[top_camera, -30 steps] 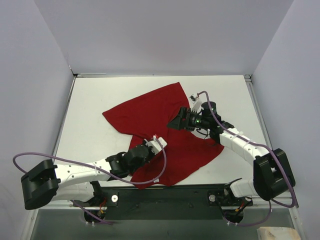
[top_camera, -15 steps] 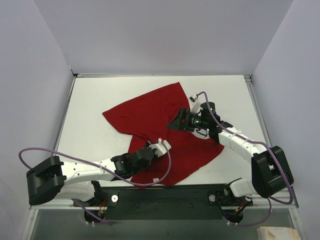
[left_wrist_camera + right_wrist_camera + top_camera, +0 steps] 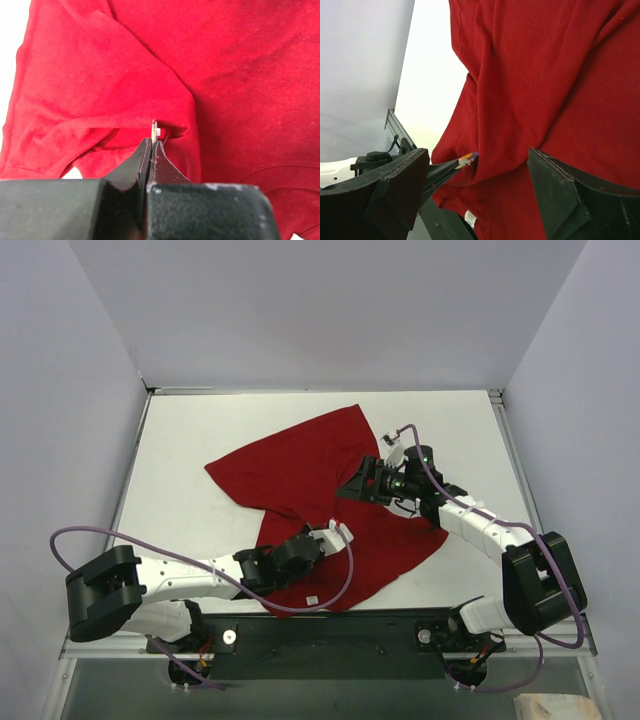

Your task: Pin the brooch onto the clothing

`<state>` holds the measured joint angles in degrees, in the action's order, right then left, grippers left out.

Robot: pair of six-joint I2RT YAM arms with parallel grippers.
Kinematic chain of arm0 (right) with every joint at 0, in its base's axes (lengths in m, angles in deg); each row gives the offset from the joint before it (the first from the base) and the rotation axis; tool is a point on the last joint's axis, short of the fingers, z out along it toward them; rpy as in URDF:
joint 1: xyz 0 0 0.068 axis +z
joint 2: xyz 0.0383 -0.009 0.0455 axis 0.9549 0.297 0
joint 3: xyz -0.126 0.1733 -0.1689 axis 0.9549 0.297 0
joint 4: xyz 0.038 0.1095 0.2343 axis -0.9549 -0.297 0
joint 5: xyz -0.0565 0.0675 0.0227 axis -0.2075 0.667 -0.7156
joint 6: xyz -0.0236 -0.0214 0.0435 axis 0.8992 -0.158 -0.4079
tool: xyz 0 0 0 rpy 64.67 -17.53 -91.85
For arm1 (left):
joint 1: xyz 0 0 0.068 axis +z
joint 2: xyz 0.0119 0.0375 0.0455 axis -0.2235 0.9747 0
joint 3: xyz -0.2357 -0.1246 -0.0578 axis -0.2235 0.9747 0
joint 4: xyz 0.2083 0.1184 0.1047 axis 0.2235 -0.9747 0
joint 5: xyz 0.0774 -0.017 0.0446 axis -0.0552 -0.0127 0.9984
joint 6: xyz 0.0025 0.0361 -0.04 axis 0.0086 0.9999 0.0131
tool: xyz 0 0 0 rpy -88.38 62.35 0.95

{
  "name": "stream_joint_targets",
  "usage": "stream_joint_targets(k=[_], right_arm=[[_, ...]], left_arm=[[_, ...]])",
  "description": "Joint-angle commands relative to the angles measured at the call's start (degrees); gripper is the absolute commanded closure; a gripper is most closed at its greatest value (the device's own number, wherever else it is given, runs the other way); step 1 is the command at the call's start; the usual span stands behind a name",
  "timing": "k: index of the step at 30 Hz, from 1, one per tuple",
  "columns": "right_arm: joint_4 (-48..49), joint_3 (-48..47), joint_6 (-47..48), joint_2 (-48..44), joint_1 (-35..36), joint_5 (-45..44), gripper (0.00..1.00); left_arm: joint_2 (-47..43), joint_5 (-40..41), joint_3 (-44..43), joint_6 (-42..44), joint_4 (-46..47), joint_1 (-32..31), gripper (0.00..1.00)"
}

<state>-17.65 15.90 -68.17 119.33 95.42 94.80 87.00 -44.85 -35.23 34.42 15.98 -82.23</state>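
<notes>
On the white table, spread from the middle toward the near edge, lies the clothing, rumpled, with one corner reaching far. Over the last second my left arm has swung to the right across the near part of the shirt, carrying its tip closer to the middle. My right arm has barely shifted.

My right gripper hangs over the cloth just right of centre. Its fingers are spread wide with nothing between them but the red fabric below, and I judge it is not gripping.

My left gripper has its jaws pressed together, pinching the brooch edge-on at the very tip. From the right wrist view its orange and blue face shows. It now sits at a raised fold of the shirt, touching or just beside it; I cannot tell which.

I take that sweep as the approach ending. The brooch is at the cloth but not yet pinned, so the next step is probably steadying the fold and pushing the pin through.
</notes>
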Motion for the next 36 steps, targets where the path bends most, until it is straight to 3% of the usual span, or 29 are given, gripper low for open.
stream_joint_targets(k=[1, 19, 29, 36], right_arm=[[3.1, 0.53, -0.66, 0.85, -0.72, 1.92, 0.18], [1.0, 0.88, -1.19, 0.59, -1.69, 3.06, 0.18], [1.08, 0.89, -1.19, 1.99, -1.78, 3.23, 0.19], [0.21, 1.24, -0.93, 2.17, -1.78, 3.76, 0.19]], left_arm=[[1.59, 0.27, -3.48, 1.05, -0.38, -0.9, 1.0], [5.29, -2.19, -5.33, 2.46, 1.1, -1.96, 1.0], [-2.08, -11.15, -1.38, 0.27, 9.63, -1.96, 1.0], [-9.56, -12.13, 4.77, -1.5, 17.45, -1.08, 1.0]])
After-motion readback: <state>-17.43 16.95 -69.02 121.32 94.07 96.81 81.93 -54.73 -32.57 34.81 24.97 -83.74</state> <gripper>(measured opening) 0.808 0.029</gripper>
